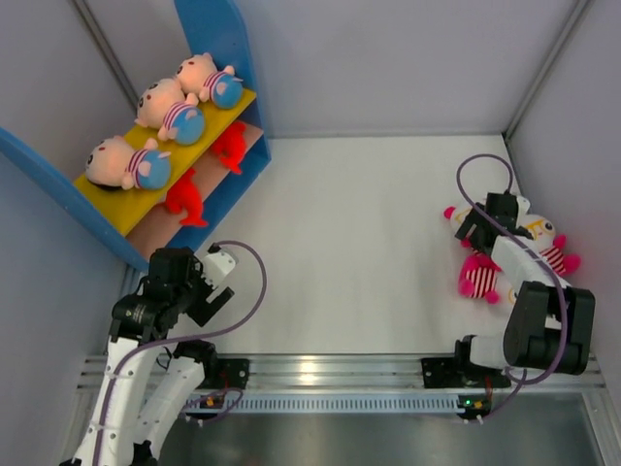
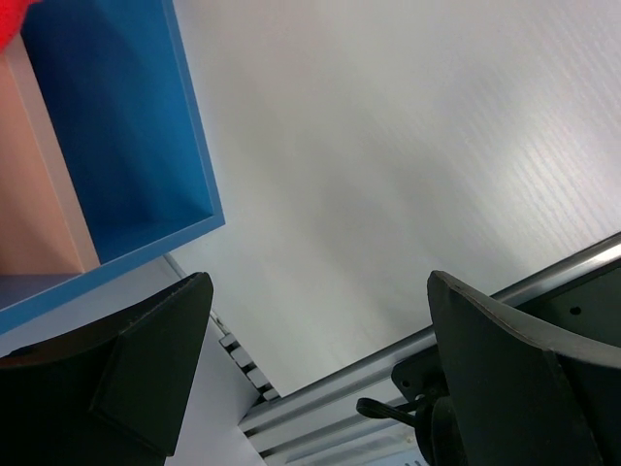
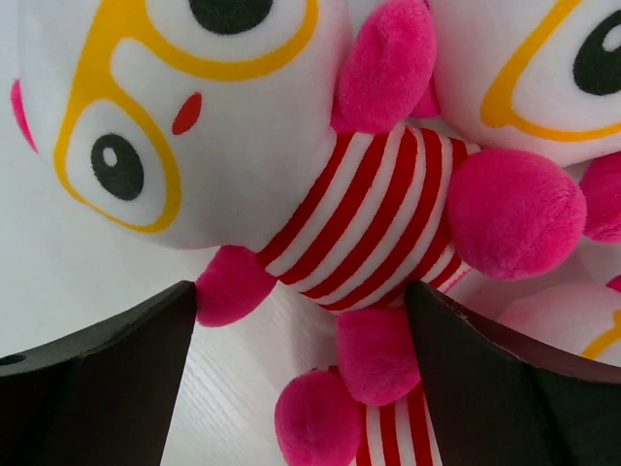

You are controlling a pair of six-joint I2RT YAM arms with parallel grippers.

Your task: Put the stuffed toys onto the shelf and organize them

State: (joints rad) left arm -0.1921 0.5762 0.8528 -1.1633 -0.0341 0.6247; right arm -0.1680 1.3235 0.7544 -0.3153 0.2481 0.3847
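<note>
The shelf (image 1: 213,34) stands at the far left, with three peach dolls (image 1: 126,163) lying on its yellow upper board and two red creatures (image 1: 184,199) on the tan lower board. White owls with yellow glasses (image 1: 543,238) lie in a heap on the table at the right. My right gripper (image 1: 472,231) is open right over them. In the right wrist view its fingers (image 3: 97,379) straddle the lower body of one owl (image 3: 369,233) in a red-striped shirt, without closing on it. My left gripper (image 1: 219,283) is open and empty just in front of the shelf.
In the left wrist view the shelf's blue side panel (image 2: 126,146) and tan board (image 2: 39,194) sit at upper left. The metal base rail (image 1: 320,374) runs along the near edge. Grey walls enclose the white table (image 1: 369,243).
</note>
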